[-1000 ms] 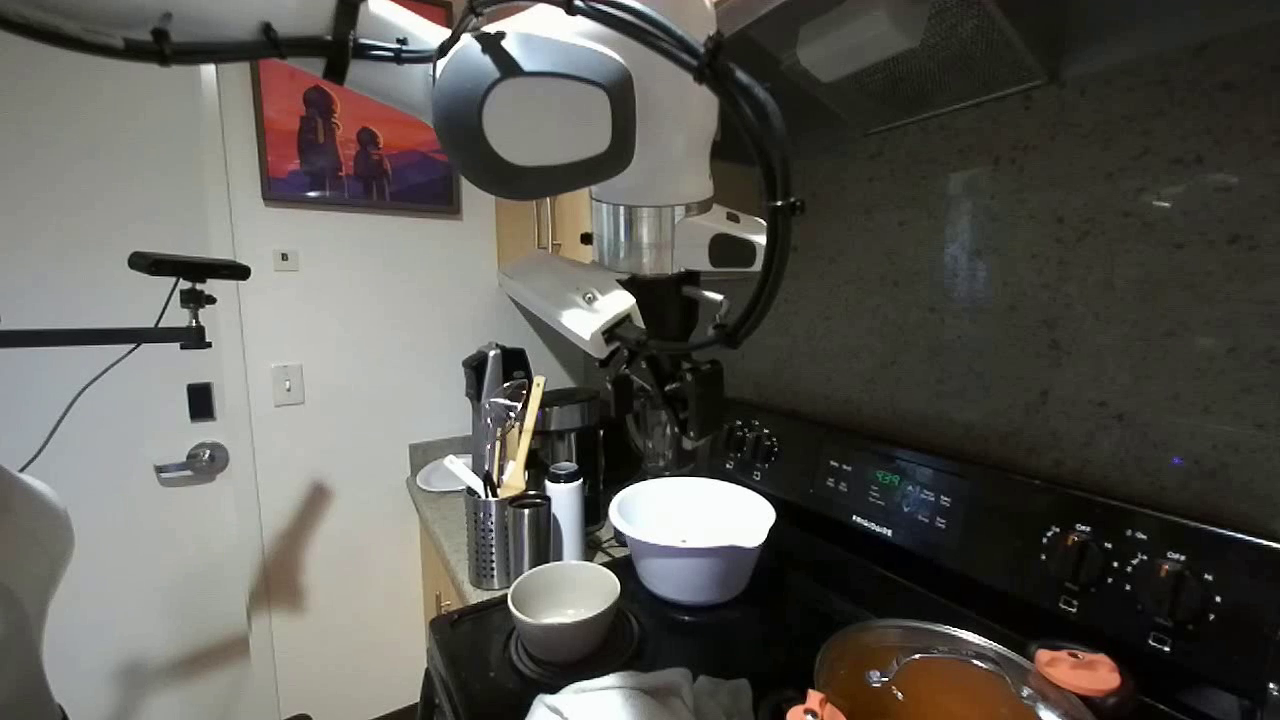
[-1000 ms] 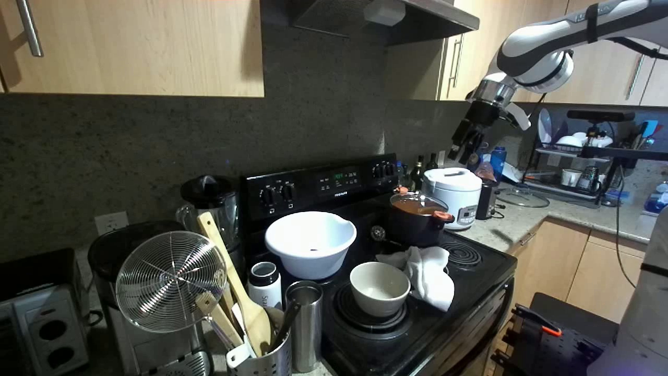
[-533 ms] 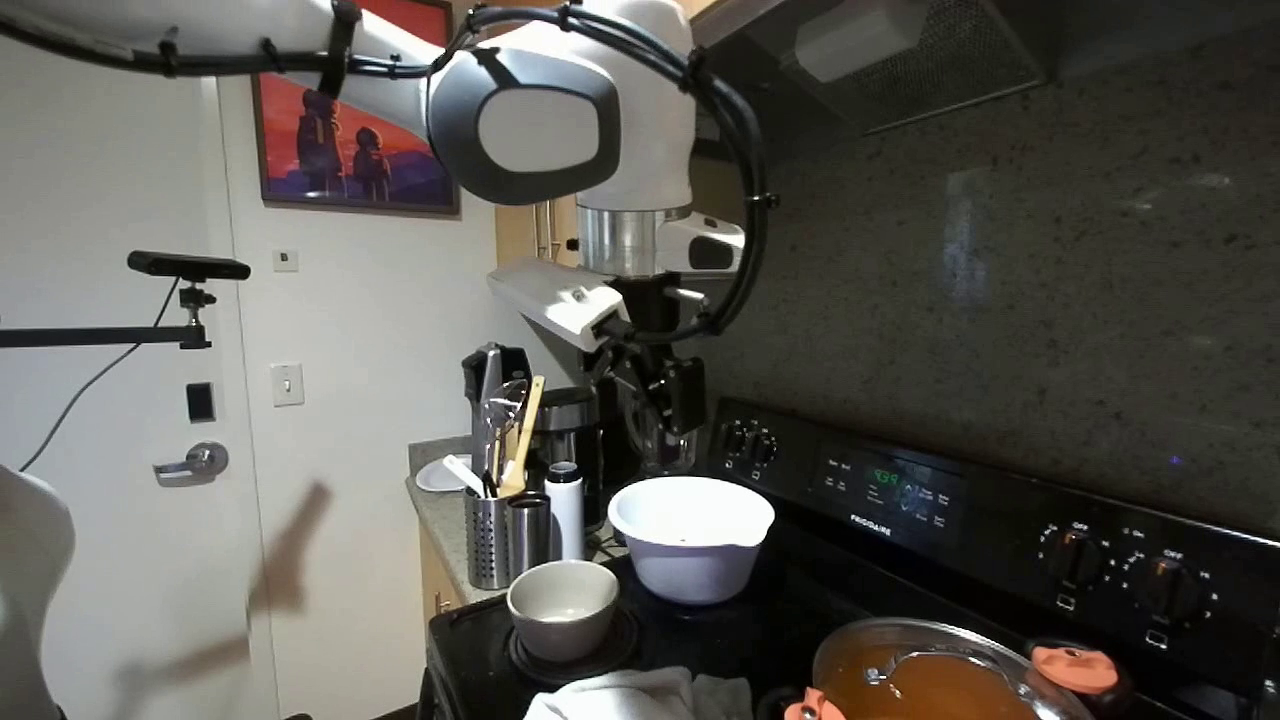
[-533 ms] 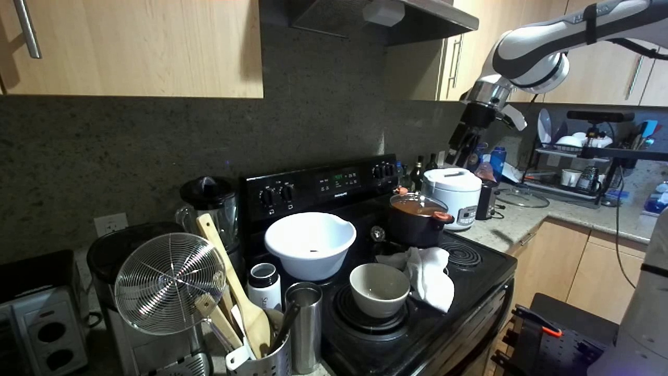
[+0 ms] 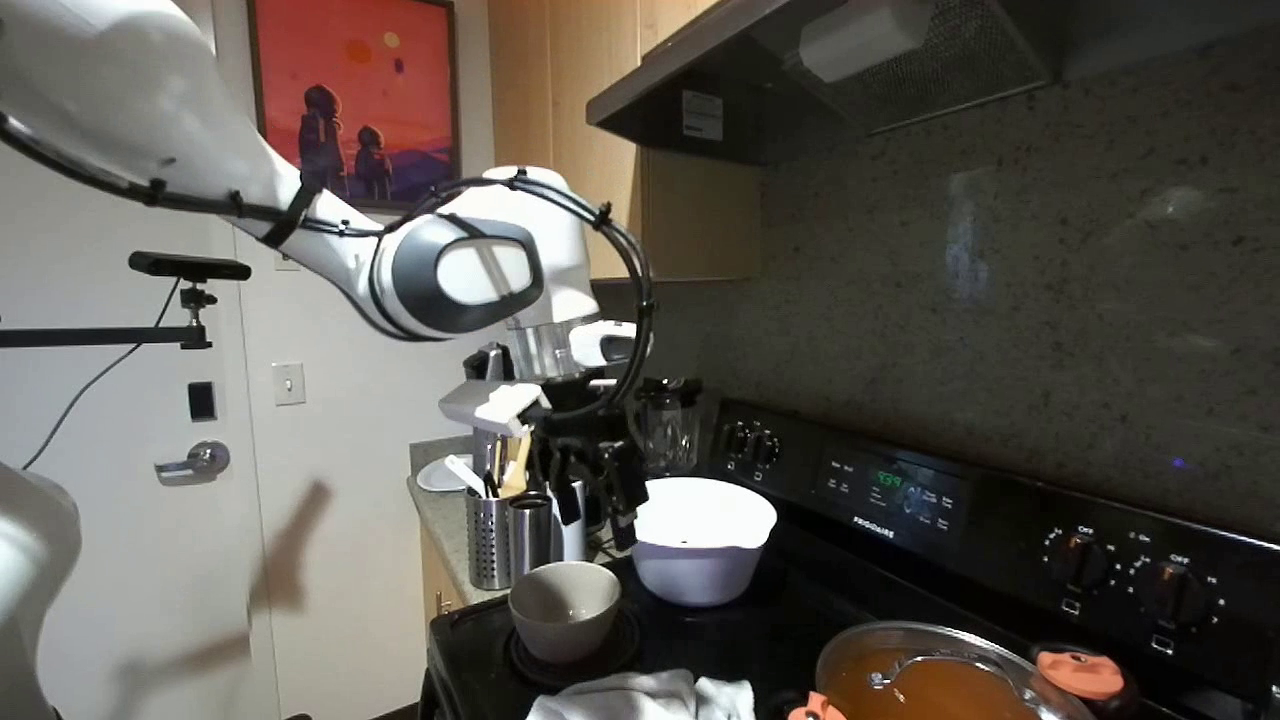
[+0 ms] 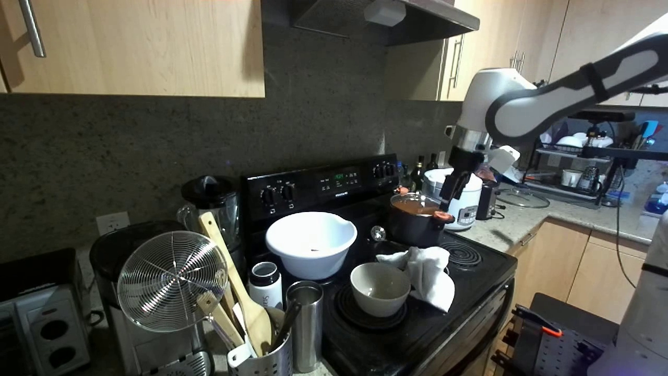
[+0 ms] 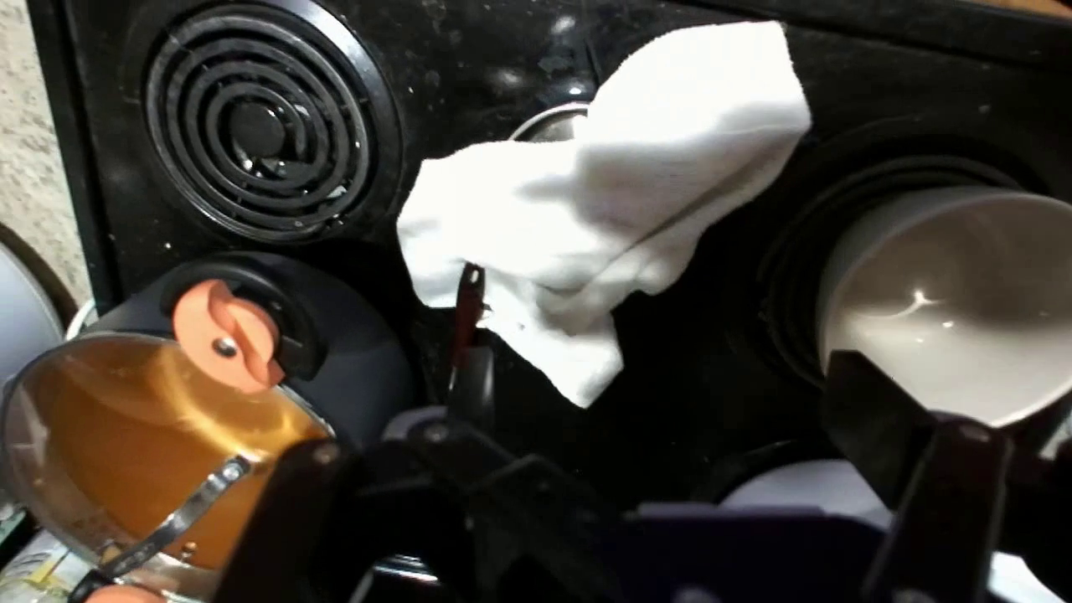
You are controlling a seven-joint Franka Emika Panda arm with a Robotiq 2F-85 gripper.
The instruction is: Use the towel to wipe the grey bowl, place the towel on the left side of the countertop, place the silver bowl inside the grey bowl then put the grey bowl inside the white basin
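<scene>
The towel (image 6: 429,271), white and crumpled, lies on the stovetop beside the grey bowl (image 6: 380,293); in the wrist view the towel (image 7: 620,180) fills the upper middle. That bowl rests upright on a front burner, in both exterior views. Behind it stands the white basin (image 6: 311,250). A curved metal rim (image 7: 548,126) peeks from under the cloth; I cannot tell whether it is the silver bowl, which otherwise does not show. My gripper (image 7: 666,368) hangs above the stove with jaws wide apart and nothing between them. In an exterior view the gripper (image 5: 600,515) overlaps the basin's edge.
A dark pot (image 6: 416,227) with a glass lid and orange handles stands near the towel, a white rice cooker (image 6: 472,196) behind it. A dark red handle (image 7: 469,314) lies near the cloth. A steel tumbler (image 6: 305,329) and utensil canister (image 6: 279,360) flank the stove. The range hood (image 5: 720,100) overhangs.
The arm has come down, bringing the gripper lower over the stove; in an exterior view it also shifted leftward. The towel, bowl and basin stay where they were.
</scene>
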